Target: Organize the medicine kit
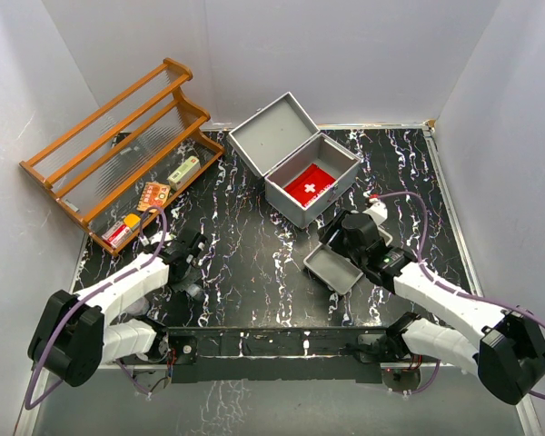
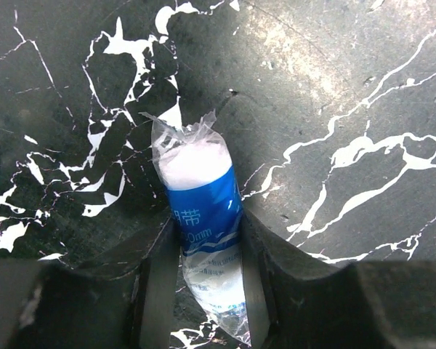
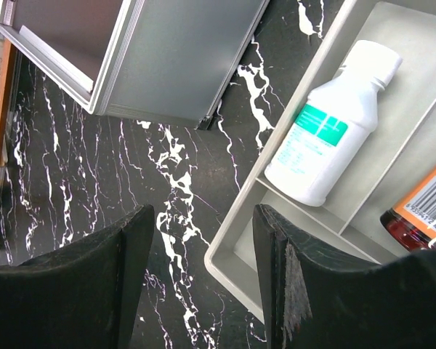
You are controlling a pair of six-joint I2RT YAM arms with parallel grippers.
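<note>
The black table (image 1: 254,272) is shiny like stone, with white cracks. Far to the left of the medicine kit (image 1: 331,198) leans a wooden rack (image 1: 100,115) made of thin orange-brown bars. A few small packs (image 1: 154,195) lie on its low shelf.

The medicine kit stands at the back of the table, near the middle. It is a grey metal box with flat sides. Its lid is tipped back so things can go in. A red pouch (image 1: 311,186) with a white cross lies inside.

Just in front of the kit sits a grey tray (image 1: 331,271) with little walls that split it into parts. I think it belongs in the kit. The right gripper (image 3: 203,211) hangs at the tray's edge, spread apart and holding nothing. A smooth white plastic bottle (image 3: 327,138) lies in one part.

Well to the front left of the kit, the left gripper (image 2: 207,276) squeezes a round white roll (image 2: 200,196). The roll has crinkly clear wrap and a blue band. The gripper likely holds it to carry it over.
</note>
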